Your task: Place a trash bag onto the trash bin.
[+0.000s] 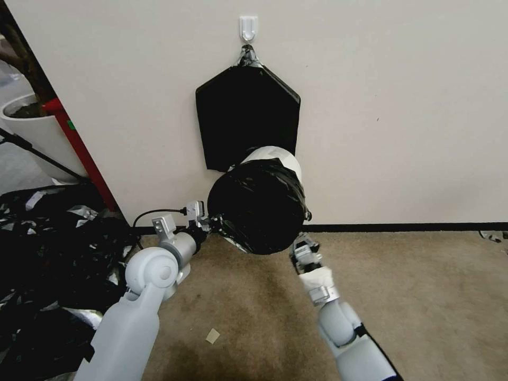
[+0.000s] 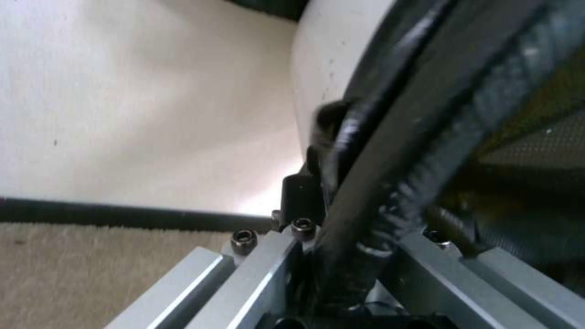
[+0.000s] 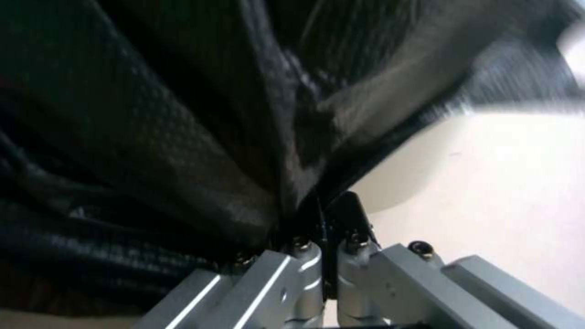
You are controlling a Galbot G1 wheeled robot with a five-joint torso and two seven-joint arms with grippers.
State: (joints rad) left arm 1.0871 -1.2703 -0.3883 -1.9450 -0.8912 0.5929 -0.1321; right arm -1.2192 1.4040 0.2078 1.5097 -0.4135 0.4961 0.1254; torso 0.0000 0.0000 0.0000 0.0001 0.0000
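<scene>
The cream-white trash bin [image 1: 276,155] is tipped with its mouth facing me, close to the wall. The glossy black trash bag [image 1: 258,207] is stretched across that mouth and partway down the bin's sides. My left gripper [image 1: 213,223] is shut on the bag's left edge, and in the left wrist view the film [image 2: 427,137] runs between its fingers beside the bin wall [image 2: 329,59]. My right gripper [image 1: 302,245] is shut on the lower right edge. The right wrist view shows the bag [image 3: 183,114] pinched at that gripper [image 3: 329,212], with the bin [image 3: 402,178] behind it.
A flat black stack [image 1: 247,116] hangs from a white hook on the wall just behind the bin. A heap of black plastic [image 1: 47,254] covers the floor at left, beside a red post [image 1: 79,143] and a white planter pot [image 1: 37,132]. Carpet lies open to the right.
</scene>
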